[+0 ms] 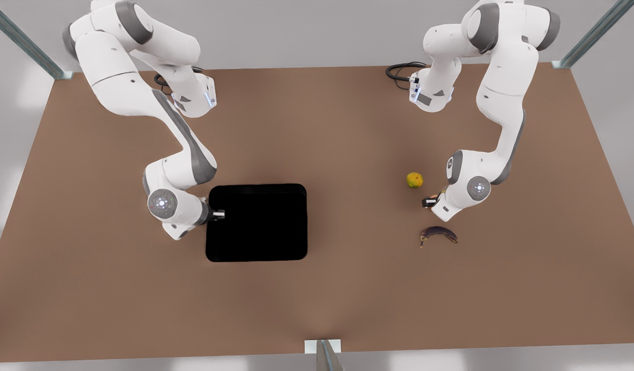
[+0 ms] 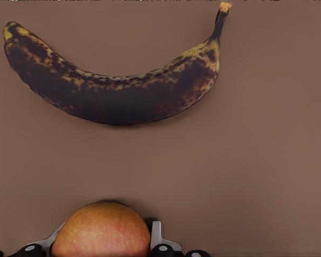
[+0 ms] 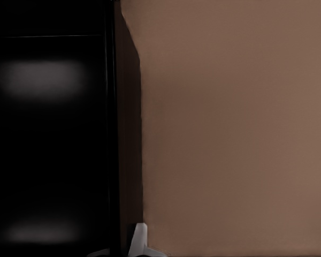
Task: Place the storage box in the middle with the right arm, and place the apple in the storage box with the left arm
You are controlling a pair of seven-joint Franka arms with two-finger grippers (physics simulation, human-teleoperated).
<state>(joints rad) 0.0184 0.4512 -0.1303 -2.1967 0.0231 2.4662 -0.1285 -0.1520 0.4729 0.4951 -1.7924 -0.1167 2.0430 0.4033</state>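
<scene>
The glossy black storage box lies on the brown table, left of centre in the front view. My right gripper is on the arm at the front view's left and is shut on the box's near wall. One pale finger shows outside that wall; the other is hidden in the black interior. On the arm at the front view's right, my left gripper is shut on the reddish-pink apple. Its fingers press the apple's two sides low over the table.
A dark spotted banana lies just in front of the left gripper. A yellow-green round fruit sits behind it. Bare brown table stretches between the box and the fruits. Metal frame posts stand at the table's corners.
</scene>
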